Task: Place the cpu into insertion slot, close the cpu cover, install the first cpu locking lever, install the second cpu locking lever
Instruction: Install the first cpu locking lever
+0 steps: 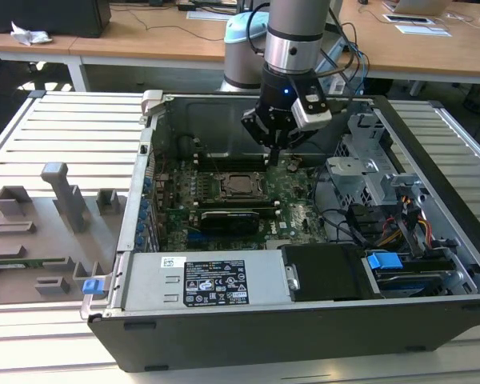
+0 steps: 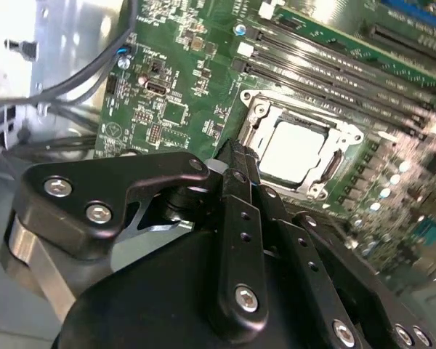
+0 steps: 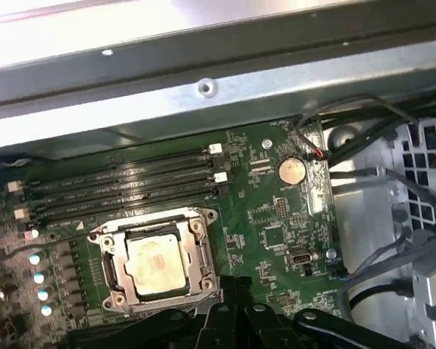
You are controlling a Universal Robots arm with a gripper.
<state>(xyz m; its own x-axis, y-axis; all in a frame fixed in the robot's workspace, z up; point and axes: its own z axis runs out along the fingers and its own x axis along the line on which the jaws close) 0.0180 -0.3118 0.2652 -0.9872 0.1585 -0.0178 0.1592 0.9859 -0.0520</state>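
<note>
We note gripper [image 2: 231,153] fingers pressed together, gripping nothing — tips just beside the socket, cpu [image 2: 294,149] seated flat there, face up, square so no long axis, cpu cover [image 3: 201,254] lowered around it, memory slots [image 3: 123,185] beyond, exterior view adds the open case [image 1: 208,120].

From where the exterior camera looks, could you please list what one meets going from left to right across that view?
Grey fixture board → cpu in its socket → black drive bay → blue tab. The tool is left out, as it overlaps the cpu's span.
</note>
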